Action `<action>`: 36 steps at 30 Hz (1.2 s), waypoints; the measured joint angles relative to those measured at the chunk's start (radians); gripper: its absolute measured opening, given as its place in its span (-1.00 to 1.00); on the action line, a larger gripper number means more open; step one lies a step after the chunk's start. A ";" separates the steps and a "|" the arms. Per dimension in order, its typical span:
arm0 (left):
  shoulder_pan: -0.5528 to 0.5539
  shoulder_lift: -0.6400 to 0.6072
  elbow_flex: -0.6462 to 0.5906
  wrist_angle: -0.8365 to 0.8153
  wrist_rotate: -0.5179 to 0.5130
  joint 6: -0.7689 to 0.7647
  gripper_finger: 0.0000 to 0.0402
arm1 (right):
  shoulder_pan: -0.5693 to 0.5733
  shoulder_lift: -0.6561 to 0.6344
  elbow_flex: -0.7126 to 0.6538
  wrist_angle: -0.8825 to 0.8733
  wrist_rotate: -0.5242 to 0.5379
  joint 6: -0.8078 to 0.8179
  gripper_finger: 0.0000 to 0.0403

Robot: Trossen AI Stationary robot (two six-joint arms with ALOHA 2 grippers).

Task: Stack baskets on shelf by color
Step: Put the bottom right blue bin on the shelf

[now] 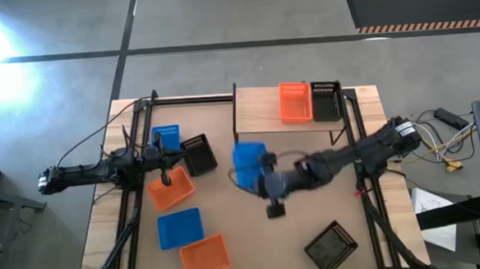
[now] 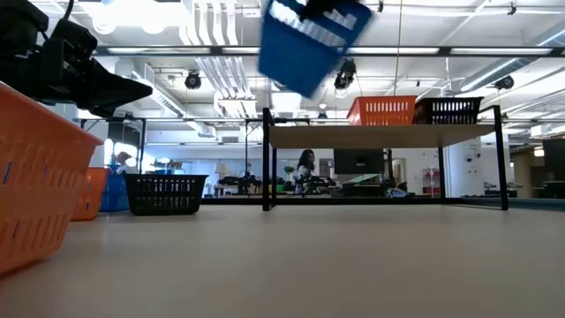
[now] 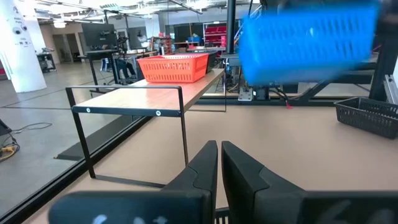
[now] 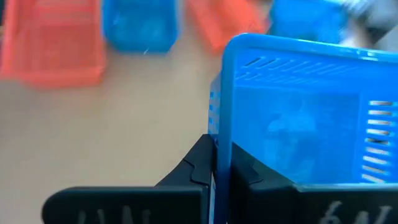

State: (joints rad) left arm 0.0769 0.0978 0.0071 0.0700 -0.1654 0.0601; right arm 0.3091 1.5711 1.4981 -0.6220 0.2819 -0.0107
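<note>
Now | right pincer [image 1: 263, 181] clamps blue basket [image 1: 249, 163] wall, airborne beside shelf [image 1: 259, 109] | advice: level it, land left of orange basket [image 1: 294, 101] | left pincer [image 3: 219, 163] closed, idle

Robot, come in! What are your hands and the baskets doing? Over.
Right gripper shut on blue basket, lifted. Left gripper shut, empty. Shelf holds orange basket, black basket. Path clear.

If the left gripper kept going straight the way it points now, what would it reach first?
Likely the blue basket held up by the right gripper. The shut left gripper aims between that basket and the shelf; depth is unclear, so it might pass under the basket.
</note>
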 joint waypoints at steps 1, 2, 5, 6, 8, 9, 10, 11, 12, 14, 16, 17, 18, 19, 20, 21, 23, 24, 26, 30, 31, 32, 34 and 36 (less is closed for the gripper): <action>0.000 0.000 0.000 0.000 0.000 0.000 -0.97 | -0.026 -0.001 0.028 0.000 0.000 -0.054 -0.96; 0.000 0.000 0.000 0.000 0.000 0.000 -0.97 | -0.056 -0.001 0.056 -0.006 0.000 -0.103 -0.96; 0.000 0.000 0.000 0.000 0.000 0.000 -0.97 | -0.155 -0.001 0.123 -0.066 -0.001 -0.230 -0.96; 0.000 0.000 0.000 0.000 0.000 0.000 -0.97 | -0.193 -0.001 0.141 -0.096 -0.001 -0.262 -0.96; 0.000 0.000 0.000 0.000 0.000 0.000 -0.97 | -0.274 -0.001 0.163 -0.149 -0.001 -0.300 -0.96; 0.000 0.000 0.000 0.000 0.000 0.000 -0.97 | -0.317 0.000 0.169 -0.169 -0.001 -0.311 -0.96; 0.000 0.000 0.000 0.000 0.000 0.000 -0.97 | -0.358 0.000 0.171 -0.182 -0.003 -0.319 -0.96; 0.000 0.000 0.000 0.000 0.000 0.000 -0.97 | -0.399 0.000 0.170 -0.191 -0.021 -0.326 -0.96; 0.000 0.000 0.000 0.000 0.000 0.000 -0.97 | -0.440 0.000 0.164 -0.191 -0.054 -0.335 -0.96; 0.000 0.000 0.000 0.000 0.000 0.000 -0.97 | -0.508 0.001 0.151 -0.190 -0.137 -0.348 -0.96; 0.000 0.000 0.000 0.000 0.000 0.000 -0.97 | -0.556 0.002 0.142 -0.188 -0.190 -0.348 -0.96; 0.000 0.000 0.000 0.000 0.000 0.000 -0.97 | -0.571 0.002 0.137 -0.188 -0.194 -0.347 -0.96; 0.000 0.000 0.000 0.000 0.000 0.000 -0.97 | -0.583 0.002 0.132 -0.188 -0.194 -0.348 -0.96; 0.000 0.000 0.000 0.000 0.000 0.000 -0.97 | -0.593 0.002 0.129 -0.188 -0.195 -0.349 -0.96; 0.000 0.000 0.000 0.000 0.000 0.000 -0.97 | -0.601 0.002 0.126 -0.188 -0.196 -0.353 -0.96; 0.000 0.000 0.000 0.000 0.000 0.000 -0.97 | -0.606 0.002 0.122 -0.187 -0.198 -0.360 -0.96; 0.000 0.000 0.000 0.000 0.000 0.000 -0.97 | -0.606 0.011 0.115 -0.185 -0.204 -0.378 -0.96; 0.000 0.000 0.000 0.000 0.000 0.000 -0.97 | -0.605 0.016 0.115 -0.187 -0.206 -0.382 -0.95; 0.000 0.000 0.000 0.000 0.000 0.000 -0.97 | -0.604 0.038 0.112 -0.195 -0.208 -0.383 -0.93; 0.000 0.000 0.000 0.000 0.000 0.000 -0.97 | -0.605 0.081 0.112 -0.189 -0.206 -0.398 -0.79; 0.000 0.000 0.000 0.000 0.000 0.000 -0.97 | -0.605 0.088 0.111 -0.188 -0.203 -0.399 -0.74; 0.000 0.000 0.000 0.000 0.000 0.000 -0.97 | -0.605 0.092 0.112 -0.188 -0.203 -0.399 -0.67; 0.000 0.000 0.000 0.000 0.000 0.000 -0.97 | -0.605 0.097 0.113 -0.187 -0.204 -0.399 -0.54; 0.000 0.000 0.000 0.000 0.000 0.000 -0.97 | -0.604 0.097 0.121 -0.174 -0.204 -0.402 -0.40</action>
State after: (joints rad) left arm 0.0769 0.0978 0.0073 0.0700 -0.1654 0.0601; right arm -0.2948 1.6678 1.6194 -0.7963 0.0784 -0.4128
